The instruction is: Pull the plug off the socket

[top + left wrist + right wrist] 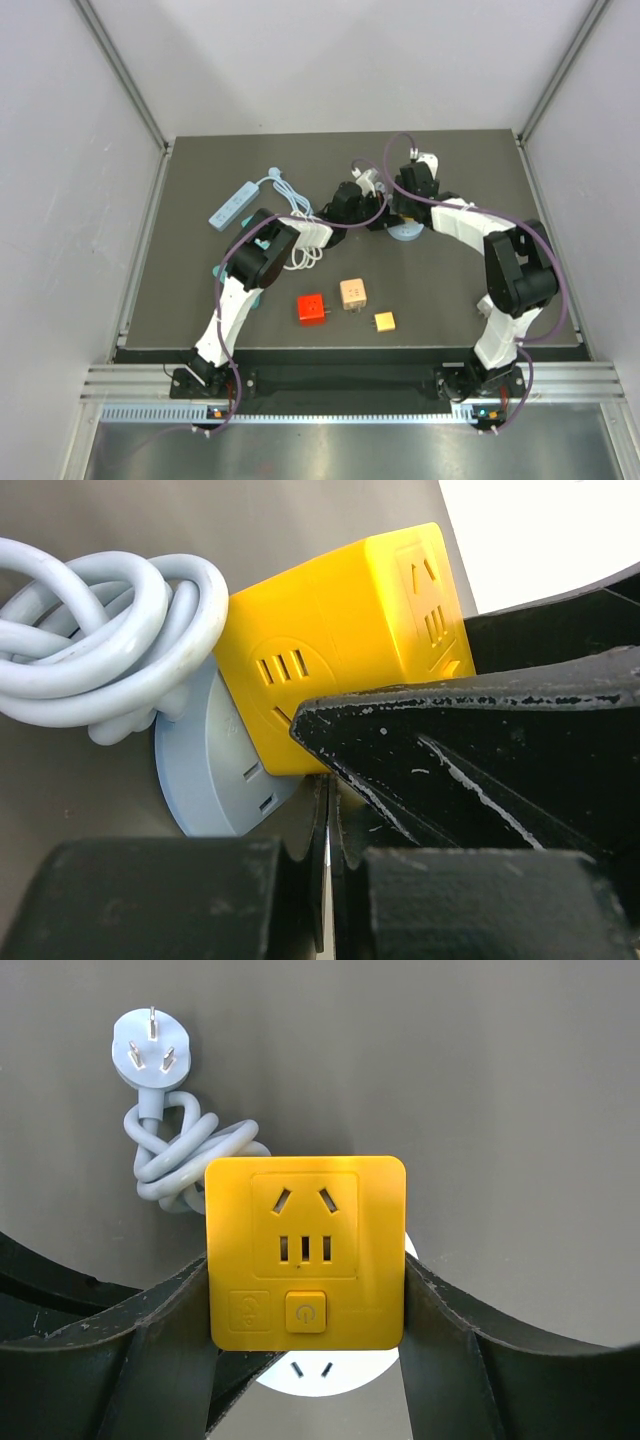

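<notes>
A yellow cube plug [305, 1250] sits plugged into a round pale-blue socket [320, 1375] on the dark table. My right gripper [305, 1295] is shut on the cube, one finger against each side. In the left wrist view the cube [340, 630] stands on the round socket [205, 780]. My left gripper [330, 810] is shut, with nothing between its fingers, its tips right at the socket's edge under the cube. In the top view both grippers meet at the back centre: left [352, 203], right [398, 212], socket [405, 234].
The socket's coiled pale cable [185, 1155] ends in a three-pin plug [145, 1055]. A pale-blue power strip [232, 203] and a teal one [310, 235] lie to the left. Red [312, 308], peach [352, 292] and small yellow [384, 321] cubes lie near the front.
</notes>
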Robot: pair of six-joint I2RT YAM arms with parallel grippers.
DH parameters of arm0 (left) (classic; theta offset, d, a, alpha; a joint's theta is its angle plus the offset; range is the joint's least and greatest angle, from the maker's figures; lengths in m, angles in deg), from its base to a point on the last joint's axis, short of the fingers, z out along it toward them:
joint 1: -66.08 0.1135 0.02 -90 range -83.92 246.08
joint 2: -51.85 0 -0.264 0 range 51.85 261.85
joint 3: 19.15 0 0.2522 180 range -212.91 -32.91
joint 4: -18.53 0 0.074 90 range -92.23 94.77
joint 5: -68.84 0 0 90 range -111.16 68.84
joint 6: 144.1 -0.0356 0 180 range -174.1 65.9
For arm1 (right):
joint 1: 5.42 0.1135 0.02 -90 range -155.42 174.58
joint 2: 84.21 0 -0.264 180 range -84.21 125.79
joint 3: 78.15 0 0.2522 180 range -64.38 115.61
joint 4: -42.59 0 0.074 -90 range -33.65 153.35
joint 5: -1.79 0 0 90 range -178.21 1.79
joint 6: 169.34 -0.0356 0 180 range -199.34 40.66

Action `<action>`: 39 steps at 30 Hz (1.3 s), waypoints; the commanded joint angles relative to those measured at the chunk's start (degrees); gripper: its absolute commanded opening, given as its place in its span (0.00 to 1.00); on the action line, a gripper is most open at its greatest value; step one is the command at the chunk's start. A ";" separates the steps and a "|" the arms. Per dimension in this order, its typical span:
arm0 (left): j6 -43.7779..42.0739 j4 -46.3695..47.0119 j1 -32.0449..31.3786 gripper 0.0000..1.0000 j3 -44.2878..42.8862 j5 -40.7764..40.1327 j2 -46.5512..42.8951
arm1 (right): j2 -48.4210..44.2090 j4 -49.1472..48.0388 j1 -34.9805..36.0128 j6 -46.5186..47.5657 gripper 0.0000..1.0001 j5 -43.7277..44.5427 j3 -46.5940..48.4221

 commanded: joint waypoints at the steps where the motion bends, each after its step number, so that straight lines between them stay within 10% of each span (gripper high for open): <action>1: -3.47 -9.51 -0.06 0.00 -0.21 -3.96 3.92 | -4.06 -1.50 0.59 -0.21 0.00 -0.24 2.54; 39: -2.24 -12.58 -0.06 0.00 -2.85 -4.75 6.03 | -12.93 3.60 1.11 -3.20 0.00 -1.56 6.86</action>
